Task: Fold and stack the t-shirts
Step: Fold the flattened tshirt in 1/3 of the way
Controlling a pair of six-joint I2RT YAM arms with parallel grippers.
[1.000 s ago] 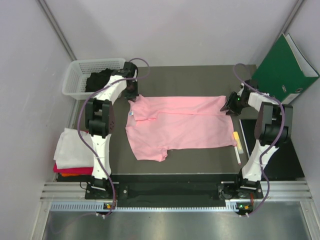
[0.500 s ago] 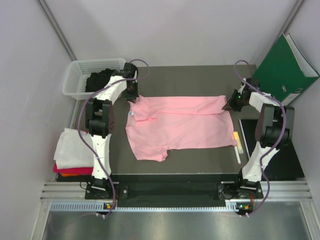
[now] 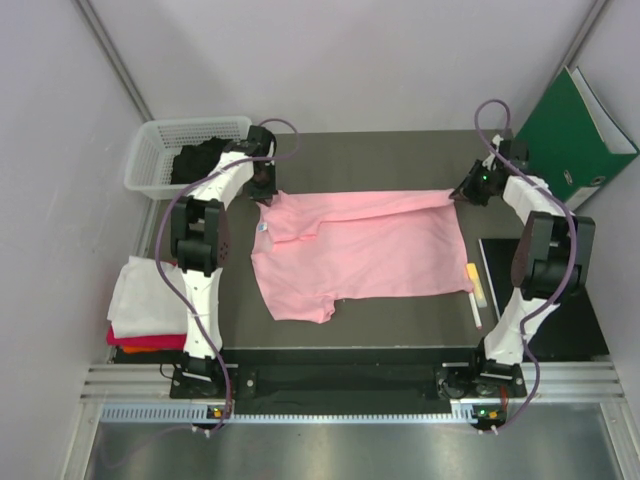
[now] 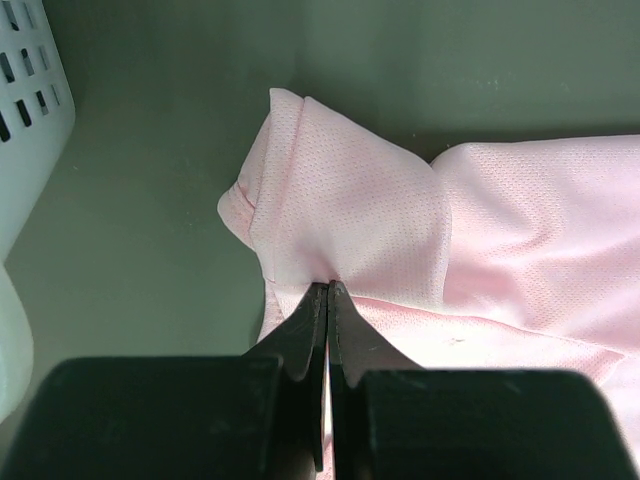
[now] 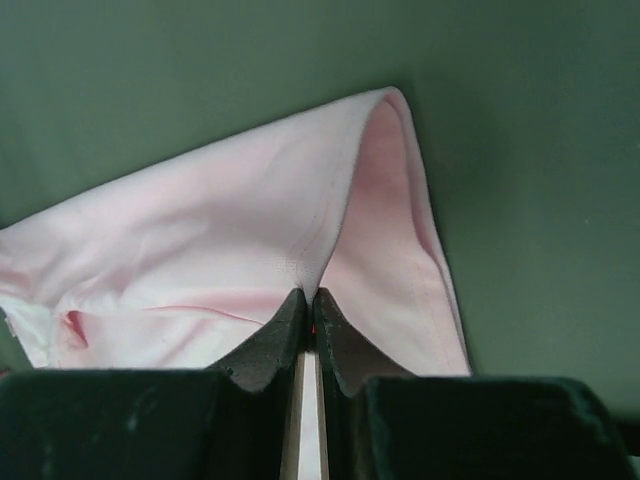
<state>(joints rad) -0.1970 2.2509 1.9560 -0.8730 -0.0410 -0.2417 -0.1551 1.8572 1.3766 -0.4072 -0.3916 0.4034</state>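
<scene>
A light pink t-shirt [image 3: 360, 245] lies spread across the dark table, its white neck label at the left. My left gripper [image 3: 265, 190] is shut on the shirt's far left corner; in the left wrist view its jaws pinch a fold of pink cloth [image 4: 345, 215] at the tips [image 4: 328, 288]. My right gripper [image 3: 462, 192] is shut on the far right corner, which is raised off the table; the right wrist view shows the hem [image 5: 300, 230] pinched between the tips [image 5: 308, 296]. A black t-shirt [image 3: 195, 160] lies in the basket. White [image 3: 140, 290], red and orange shirts are stacked at the left.
A white mesh basket [image 3: 150, 150] stands at the far left corner. A green binder [image 3: 565, 140] leans at the far right. A yellow marker [image 3: 473, 275] and a white one lie along the shirt's right edge.
The right gripper closed on the shirt's far right corner and has drawn it up and away from the arms' bases. The left gripper has stayed put, shut on its corner.
</scene>
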